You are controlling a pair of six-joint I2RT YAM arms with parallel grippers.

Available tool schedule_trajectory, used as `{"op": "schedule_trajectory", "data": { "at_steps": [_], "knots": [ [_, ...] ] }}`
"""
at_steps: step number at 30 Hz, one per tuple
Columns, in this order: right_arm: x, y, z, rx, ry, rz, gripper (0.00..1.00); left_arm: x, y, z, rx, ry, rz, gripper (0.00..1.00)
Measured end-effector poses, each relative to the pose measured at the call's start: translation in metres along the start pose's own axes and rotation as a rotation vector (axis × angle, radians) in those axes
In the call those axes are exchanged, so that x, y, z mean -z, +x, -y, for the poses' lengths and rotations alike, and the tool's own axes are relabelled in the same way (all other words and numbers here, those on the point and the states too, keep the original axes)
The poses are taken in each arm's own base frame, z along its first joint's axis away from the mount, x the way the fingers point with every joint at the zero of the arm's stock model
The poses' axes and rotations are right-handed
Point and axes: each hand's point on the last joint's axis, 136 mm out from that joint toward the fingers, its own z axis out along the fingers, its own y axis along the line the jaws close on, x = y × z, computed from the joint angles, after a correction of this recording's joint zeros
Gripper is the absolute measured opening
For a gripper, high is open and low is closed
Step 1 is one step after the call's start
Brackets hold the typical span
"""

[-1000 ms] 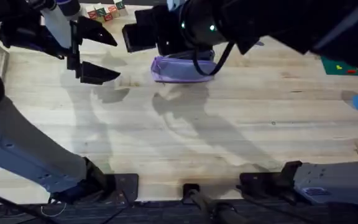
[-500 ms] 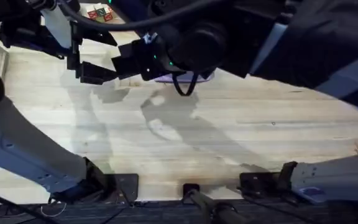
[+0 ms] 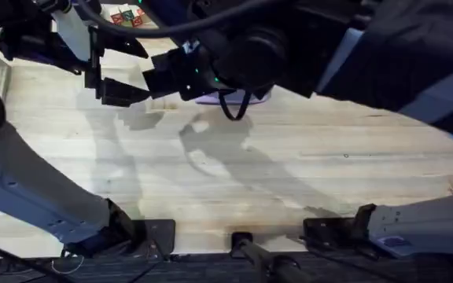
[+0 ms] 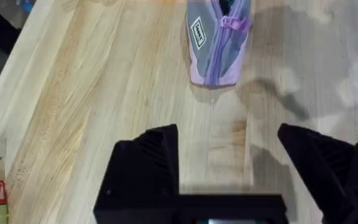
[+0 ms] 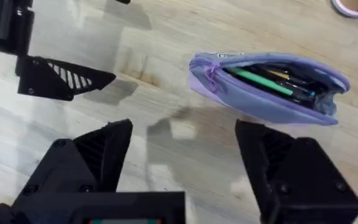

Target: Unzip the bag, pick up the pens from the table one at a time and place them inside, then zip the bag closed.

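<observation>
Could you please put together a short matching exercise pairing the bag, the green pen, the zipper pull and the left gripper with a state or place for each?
Things:
1. bag
2. green pen
3. zipper pull
4. left gripper

States or places:
a. open and holding nothing, above the bare table
b. lying inside the pouch
c. lavender, sitting on the zipper line near one end
d. unzipped, gaping along its top

Pairs: 1-d, 2-b, 3-c, 4-a
</observation>
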Motion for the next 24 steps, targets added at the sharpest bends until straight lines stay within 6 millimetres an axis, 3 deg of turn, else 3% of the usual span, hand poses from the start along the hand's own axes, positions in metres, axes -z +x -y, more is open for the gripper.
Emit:
{"op": "schedule_trajectory", "data": {
  "at_steps": [8,24],
  "knots": [
    [-0.003,0.002,0.000,0.003,0.005,-0.007,0.996,0.000,0.000,0.000,0.000,0.000,0.000,0.993],
    [-0.044,0.015,-0.003,-0.015,0.048,-0.062,0.996,0.000,0.000,0.000,0.000,0.000,0.000,0.993]
  ]
}}
